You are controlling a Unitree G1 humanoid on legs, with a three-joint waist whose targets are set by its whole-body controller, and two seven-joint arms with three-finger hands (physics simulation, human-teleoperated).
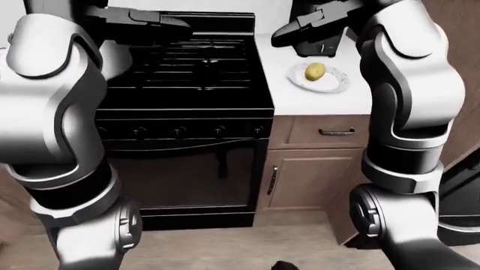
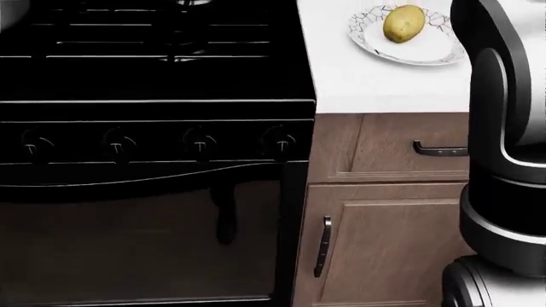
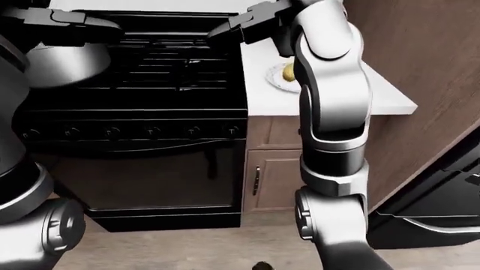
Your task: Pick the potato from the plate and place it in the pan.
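The potato lies on the plate, a white plate with thin dark lines, and the plate stands on the white tabletop near its left edge, just beside the black stove. In the head view the potato is at the top right, yellow and oval, and it rests toward the upper part of the plate. The pan is a grey round vessel on the left part of the stove top, best visible in the right-eye view, where the left arm covers part of it; it stands well apart from the plate. The left hand is raised over the upper left part of the stove, its dark fingers stretched out flat and not closed on anything. The right hand is raised above the tabletop, high and clear of the plate and not touching the potato; its fingers are also extended and it holds nothing. A dark object stands on the tabletop behind the right hand, but I cannot tell what it is. Below the tabletop there is a brown cabinet with a drawer and a door, each with a dark handle. The stove shows a row of knobs above the oven door
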